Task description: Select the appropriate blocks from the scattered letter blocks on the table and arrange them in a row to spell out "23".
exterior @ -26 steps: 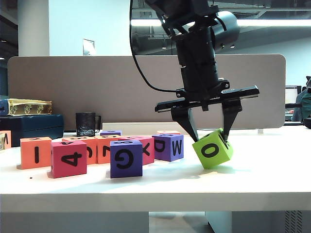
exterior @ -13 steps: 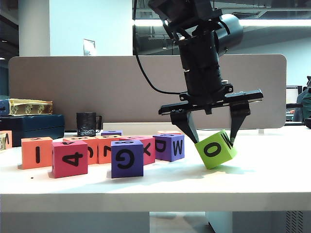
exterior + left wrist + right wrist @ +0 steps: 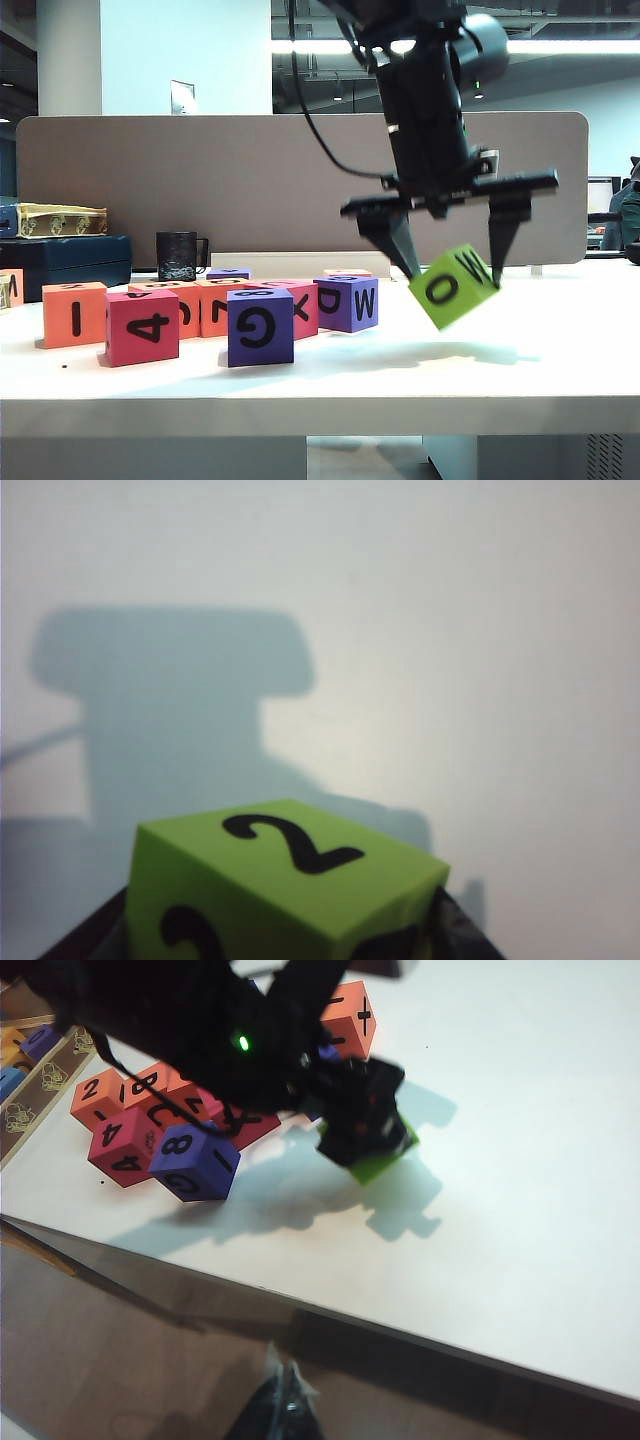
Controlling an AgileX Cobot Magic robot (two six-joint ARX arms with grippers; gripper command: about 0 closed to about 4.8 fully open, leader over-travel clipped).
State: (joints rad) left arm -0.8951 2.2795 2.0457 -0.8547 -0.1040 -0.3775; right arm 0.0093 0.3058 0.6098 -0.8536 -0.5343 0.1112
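Note:
My left gripper (image 3: 452, 270) hangs over the right part of the table (image 3: 560, 350), part open around the lime-green block (image 3: 455, 287). The block is tilted and clear of the table top, with O and W facing the exterior camera. In the left wrist view the same block (image 3: 290, 880) shows a 2 on its far face, and a dark finger stands at each side of it. An orange block marked I (image 3: 73, 313) stands at the left end of the cluster. My right gripper (image 3: 283, 1400) is higher than the table top, shut and holding nothing.
A red block marked 4 (image 3: 142, 327) and a purple block marked G (image 3: 260, 326) stand in front of the cluster, with a purple D/W block (image 3: 347, 302) behind. A black mug (image 3: 178, 255) and a dark case (image 3: 65, 262) sit at the back left.
The left gripper has shifted a little right, lifting the lime-green block off the table and tilting it further. Its fingers stand wider apart than before.

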